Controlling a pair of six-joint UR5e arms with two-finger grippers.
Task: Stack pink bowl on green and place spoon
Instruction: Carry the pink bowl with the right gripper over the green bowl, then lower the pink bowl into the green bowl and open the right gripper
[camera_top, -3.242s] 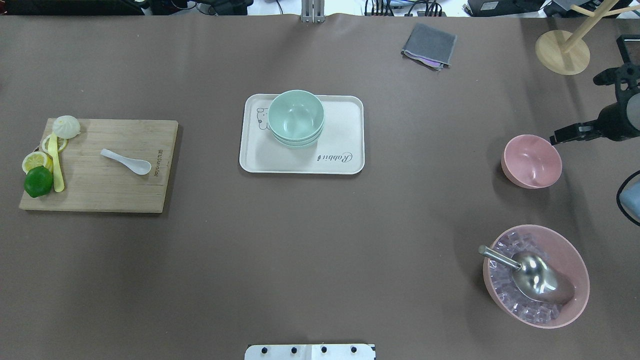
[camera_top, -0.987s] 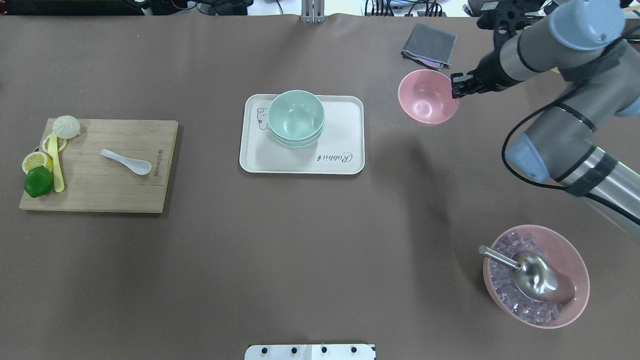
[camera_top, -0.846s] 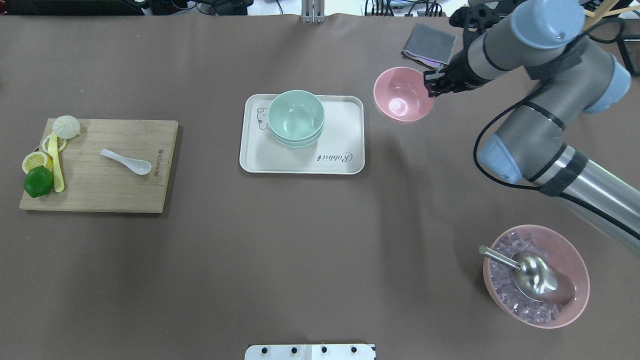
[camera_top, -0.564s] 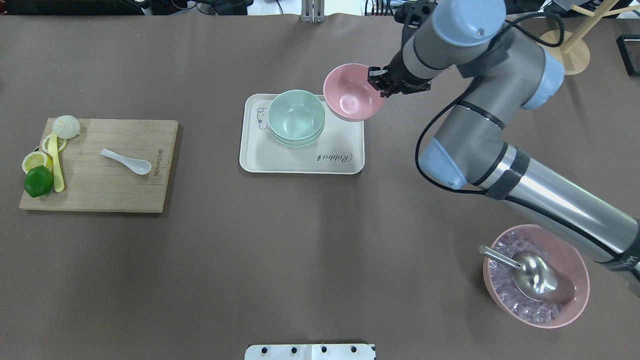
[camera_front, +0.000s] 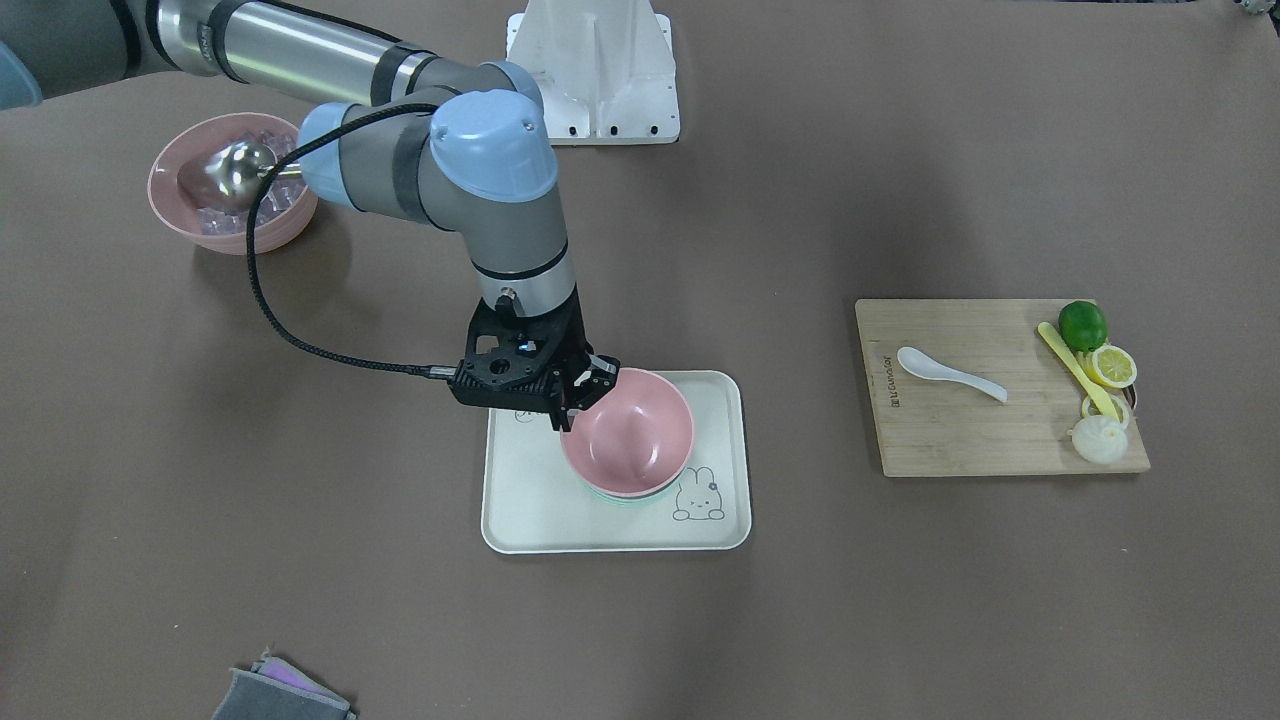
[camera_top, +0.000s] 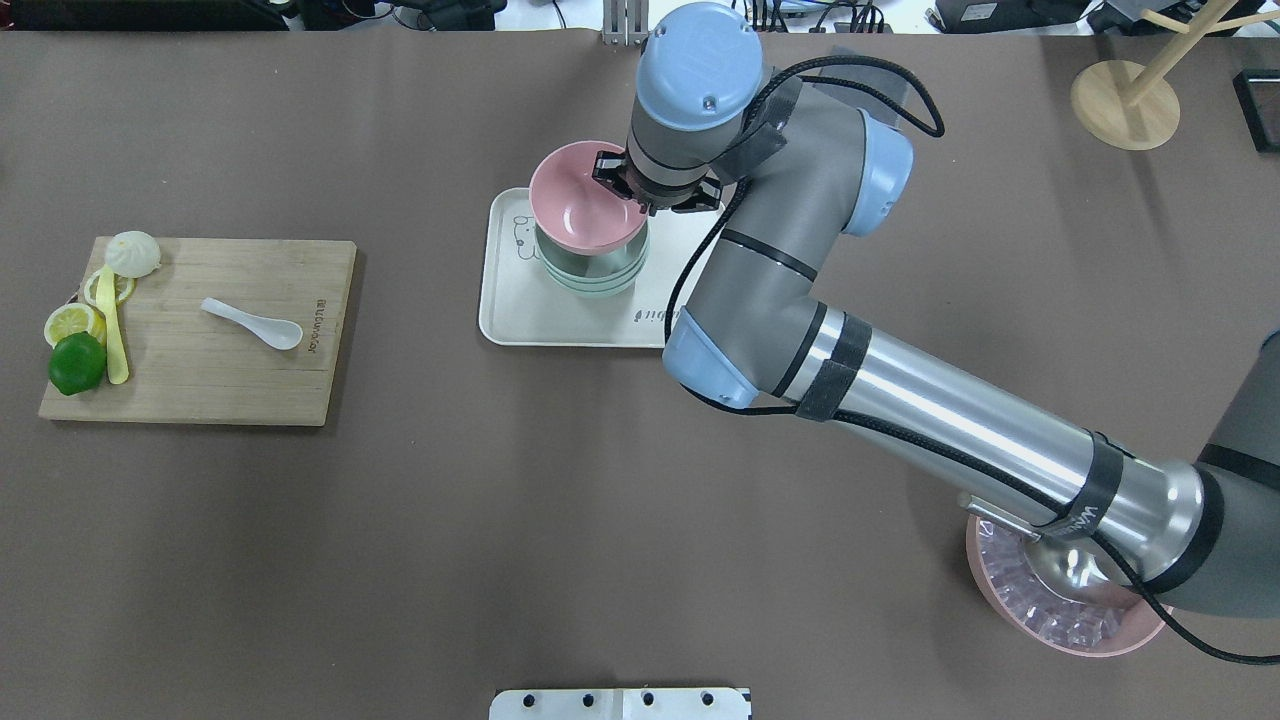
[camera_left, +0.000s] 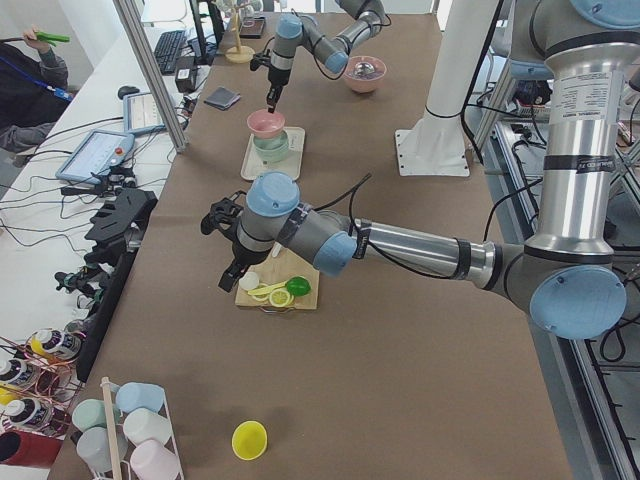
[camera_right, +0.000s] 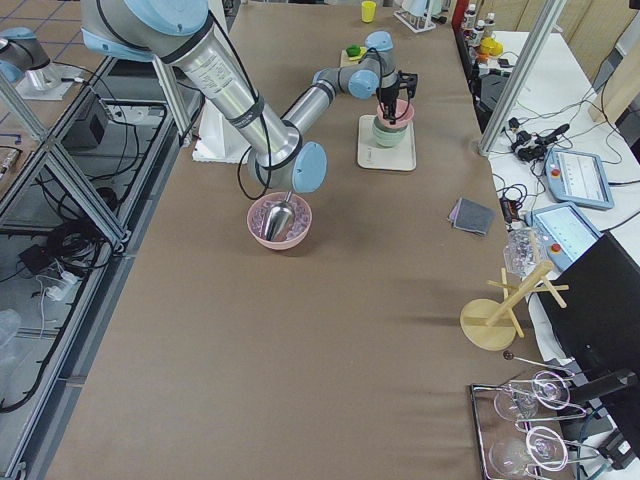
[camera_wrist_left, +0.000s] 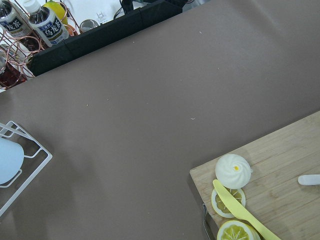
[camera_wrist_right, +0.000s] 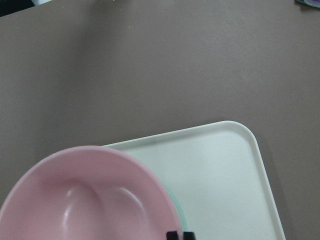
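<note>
My right gripper (camera_top: 628, 188) is shut on the right rim of the pink bowl (camera_top: 583, 200) and holds it over the stacked green bowls (camera_top: 597, 275) on the white tray (camera_top: 520, 320). The pink bowl looks slightly tilted; I cannot tell if it rests in the green bowl. The front view shows the gripper (camera_front: 585, 385), the pink bowl (camera_front: 628, 430) and a green sliver (camera_front: 620, 497) below it. The white spoon (camera_top: 252, 322) lies on the wooden cutting board (camera_top: 200, 385) at the left. My left gripper (camera_left: 224, 214) hovers by the board's far-left corner; I cannot tell if it is open.
A lime (camera_top: 76, 363), lemon slices (camera_top: 72, 322), a bun (camera_top: 133, 253) and a yellow knife (camera_top: 114, 335) lie on the board's left end. A big pink bowl of ice with a metal scoop (camera_front: 232, 183) stands at the near right. A grey cloth (camera_front: 280, 697) lies at the far edge.
My right arm has picked the pink bowl up from the table's right side and carried it left, from beside the tray to over the green bowls.
</note>
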